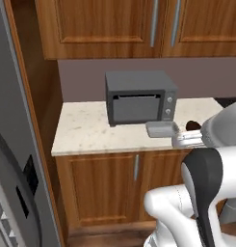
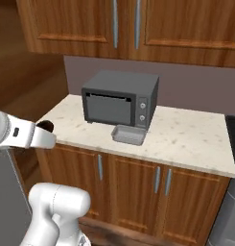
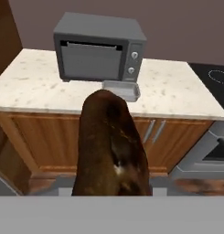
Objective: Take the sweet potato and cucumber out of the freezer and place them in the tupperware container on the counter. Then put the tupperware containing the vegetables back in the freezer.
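The sweet potato (image 3: 111,146) sits clamped in the end effector (image 3: 111,189), sticking out ahead of it and blocking the fingers themselves from sight in the hand view; its dark tip (image 2: 45,126) pokes past the white wrist in the right base view. It hangs in the air out in front of the counter (image 1: 90,130), short of its front edge, not yet over the stone.

Taking the microwave (image 1: 138,98) as the marker: the tupperware container (image 1: 161,129) lies on the counter just in front of the microwave's knob-side corner, touching nothing else, and it looks empty. From where the potato is carried, the container lies straight ahead and beyond it, in line with the microwave's control panel.

The step in hand, as I judge it, is carrying the potato to that tray. To do it well, the arm should travel forward over the counter edge with the potato high enough to clear it, stop above the middle of the container, and turn the potato so its length runs along the tray's long side. Lowering close to the tray floor before letting go should keep it from rolling out over the low walls, and it should stay clear of the microwave's front.

The arm reaches roughly level, forearm stretched toward the counter, wrist pointing forward at the microwave with a slight downward tilt.
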